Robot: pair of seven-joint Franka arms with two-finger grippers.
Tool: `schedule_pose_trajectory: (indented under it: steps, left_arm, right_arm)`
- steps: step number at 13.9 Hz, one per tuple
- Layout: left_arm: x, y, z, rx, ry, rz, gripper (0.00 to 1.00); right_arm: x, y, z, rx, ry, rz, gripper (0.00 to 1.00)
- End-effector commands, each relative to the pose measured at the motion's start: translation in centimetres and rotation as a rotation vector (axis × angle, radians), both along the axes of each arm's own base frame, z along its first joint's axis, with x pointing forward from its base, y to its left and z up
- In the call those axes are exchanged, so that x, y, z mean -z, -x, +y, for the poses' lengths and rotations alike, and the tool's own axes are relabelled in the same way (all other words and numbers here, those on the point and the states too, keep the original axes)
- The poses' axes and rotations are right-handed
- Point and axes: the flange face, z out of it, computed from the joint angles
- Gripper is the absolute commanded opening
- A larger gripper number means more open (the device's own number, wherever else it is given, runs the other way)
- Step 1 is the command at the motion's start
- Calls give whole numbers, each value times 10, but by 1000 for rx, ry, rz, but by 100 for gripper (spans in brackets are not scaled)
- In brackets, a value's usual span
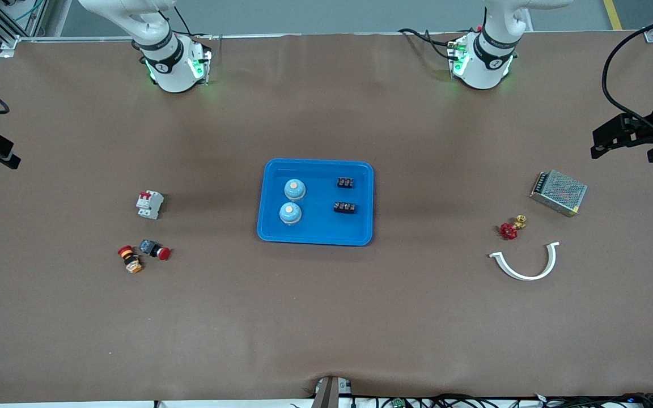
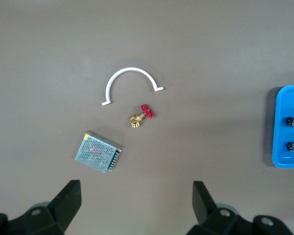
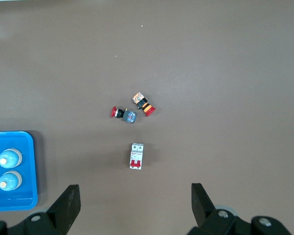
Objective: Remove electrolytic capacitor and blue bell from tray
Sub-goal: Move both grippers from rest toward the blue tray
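A blue tray (image 1: pixel 315 233) lies at the middle of the table. In it are two pale blue dome bells (image 1: pixel 295 189) (image 1: pixel 290 213) and two small black capacitors (image 1: pixel 346 182) (image 1: pixel 345 207). My left gripper (image 2: pixel 136 188) hangs open and empty above the left arm's end of the table, over the bare cloth beside a metal power supply. The right gripper (image 3: pixel 135 191) hangs open and empty above the right arm's end, over the cloth beside a circuit breaker. The left wrist view shows the tray's edge (image 2: pixel 279 127) with both capacitors; the right wrist view shows both bells (image 3: pixel 10 158).
Toward the right arm's end lie a white circuit breaker (image 1: pixel 149 204) and two red push buttons (image 1: pixel 155 249) (image 1: pixel 130 259). Toward the left arm's end lie a mesh power supply (image 1: pixel 558 192), a red-handled brass valve (image 1: pixel 511 227) and a white curved clip (image 1: pixel 528 263).
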Motion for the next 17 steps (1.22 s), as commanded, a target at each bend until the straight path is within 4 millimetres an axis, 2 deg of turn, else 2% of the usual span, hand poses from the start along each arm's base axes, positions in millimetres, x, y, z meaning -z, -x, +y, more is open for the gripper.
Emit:
schedule_pose_trajectory:
  steps: [1, 6, 8, 9, 11, 12, 13, 14, 15, 17]
  left_arm:
    - [-4, 0, 1, 0, -25, -17, 100]
    - [3, -3, -2, 7, -20, -6, 100]
    - [19, 0, -1, 6, -20, 26, 100]
    - [25, 1, -1, 6, -20, 31, 100]
    - [39, 3, -2, 4, -11, 39, 100]
    - [46, 5, -2, -1, -10, 48, 100]
    - [56, 5, -6, -25, -12, 55, 100]
    - [67, 6, -13, -70, -12, 46, 100]
    - [79, 9, -30, -137, -15, 35, 100]
    - [94, 13, -51, -267, -28, 35, 100]
  right_arm:
    - [-5, 3, 3, 0, 9, -7, 100]
    - [0, 3, 1, -4, 6, 8, 100]
    - [6, 7, 3, 2, -2, 46, 100]
    - [7, 6, 13, -13, -17, 47, 100]
    - [8, 5, 46, -66, -61, 50, 100]
    - [11, 6, 68, -92, -63, 62, 100]
    - [16, 8, 93, -48, -63, 78, 100]
    - [18, 11, 121, 47, -63, 88, 100]
    - [20, 15, 149, 84, -61, 94, 100]
    - [27, 25, 200, 83, -56, 103, 100]
